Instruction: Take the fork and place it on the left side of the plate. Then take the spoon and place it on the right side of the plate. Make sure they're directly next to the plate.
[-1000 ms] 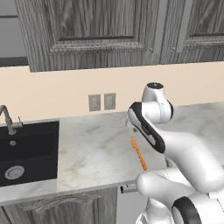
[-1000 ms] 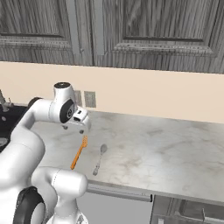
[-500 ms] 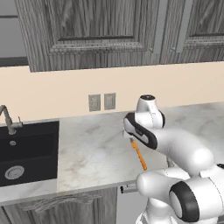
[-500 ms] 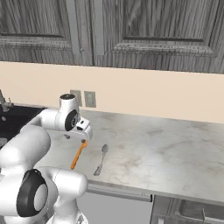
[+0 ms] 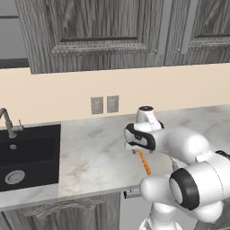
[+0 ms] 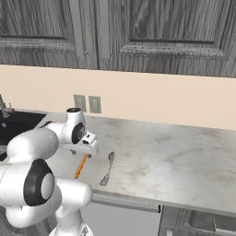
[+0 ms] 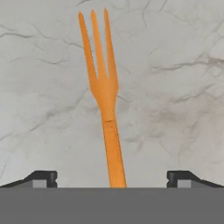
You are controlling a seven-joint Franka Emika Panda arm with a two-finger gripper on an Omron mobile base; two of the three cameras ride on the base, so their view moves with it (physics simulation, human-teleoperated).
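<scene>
The orange fork (image 7: 105, 100) lies flat on the marble counter, tines pointing away from the hand. It also shows as the fork (image 5: 144, 162) and the fork (image 6: 81, 166) near the counter's front edge. My gripper (image 7: 111, 179) hangs low over its handle, open, with one fingertip on each side and nothing gripped. The hand shows as the gripper (image 5: 134, 150) and the gripper (image 6: 85, 150) above the fork's far end. The grey spoon (image 6: 108, 169) lies just right of the fork, roughly parallel to it. The plate is out of view.
A black sink (image 5: 27, 152) with a faucet (image 5: 6, 123) sits at the counter's left end. Two wall outlets (image 5: 104, 104) are behind the work spot, under dark wood cabinets (image 5: 103, 27). The marble counter (image 6: 175, 161) stretches away to the right.
The arm has folded down and the hand has dropped toward the fork. The jaws have stayed wide open; the fork has not moved, but the spoon has shifted slightly.
</scene>
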